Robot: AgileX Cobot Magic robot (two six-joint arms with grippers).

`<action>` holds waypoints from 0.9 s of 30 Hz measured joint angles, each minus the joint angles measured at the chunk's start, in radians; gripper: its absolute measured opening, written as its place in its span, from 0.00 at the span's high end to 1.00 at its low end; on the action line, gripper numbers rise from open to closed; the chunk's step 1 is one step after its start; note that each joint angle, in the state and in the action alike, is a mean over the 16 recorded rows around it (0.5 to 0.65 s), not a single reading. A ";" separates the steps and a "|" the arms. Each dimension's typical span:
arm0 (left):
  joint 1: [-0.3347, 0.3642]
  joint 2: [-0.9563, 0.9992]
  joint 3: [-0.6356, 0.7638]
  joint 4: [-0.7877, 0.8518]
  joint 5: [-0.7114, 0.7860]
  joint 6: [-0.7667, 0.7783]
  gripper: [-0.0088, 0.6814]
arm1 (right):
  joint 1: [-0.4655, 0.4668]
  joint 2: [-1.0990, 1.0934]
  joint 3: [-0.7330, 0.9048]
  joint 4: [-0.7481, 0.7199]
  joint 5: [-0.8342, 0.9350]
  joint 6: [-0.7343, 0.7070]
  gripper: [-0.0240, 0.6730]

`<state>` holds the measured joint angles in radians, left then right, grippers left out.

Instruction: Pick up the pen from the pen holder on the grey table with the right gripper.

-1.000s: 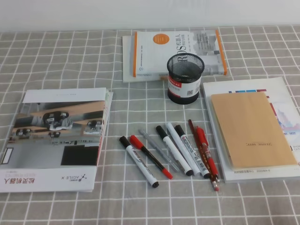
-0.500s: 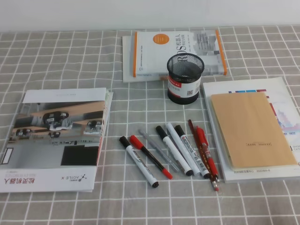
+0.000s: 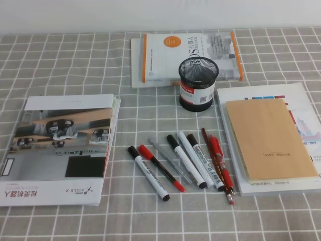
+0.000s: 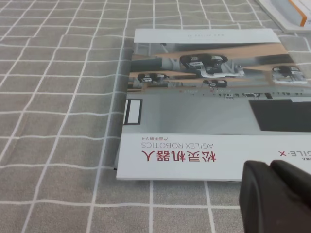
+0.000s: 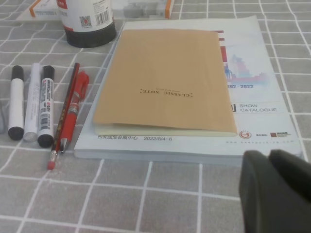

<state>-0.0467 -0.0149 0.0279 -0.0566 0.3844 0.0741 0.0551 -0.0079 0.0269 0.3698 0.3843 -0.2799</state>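
Rt tool (image 5: 272,160), shut, bottom-right, above grey table (image 5: 160,194). Tan notebook (image 5: 165,77) atop white catalogue (image 5: 257,97). Left: markers (image 5: 46,104), red pen (image 5: 73,109). Pen holder (image 5: 90,22) at top edge.

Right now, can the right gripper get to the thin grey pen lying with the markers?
Probably yes. The grey pen lies flat on the grey table, uncovered; the right gripper sits nearby. But markers crowd it.

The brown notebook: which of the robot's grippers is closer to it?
Right. The right gripper sits just in front of the brown notebook; the left gripper is across the table, at the near edge of the brochure.
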 joint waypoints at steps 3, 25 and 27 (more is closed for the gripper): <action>0.000 0.000 0.000 0.000 0.000 0.000 0.99 | 0.000 0.000 0.000 0.000 0.000 0.000 0.98; 0.000 0.000 0.000 0.000 0.000 0.000 0.99 | 0.000 0.000 0.000 0.003 0.000 -0.001 0.98; 0.000 0.000 0.000 0.000 0.000 0.000 0.99 | 0.000 0.000 0.000 0.004 0.000 -0.001 0.98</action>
<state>-0.0467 -0.0149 0.0279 -0.0566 0.3844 0.0741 0.0551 -0.0079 0.0269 0.3734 0.3846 -0.2805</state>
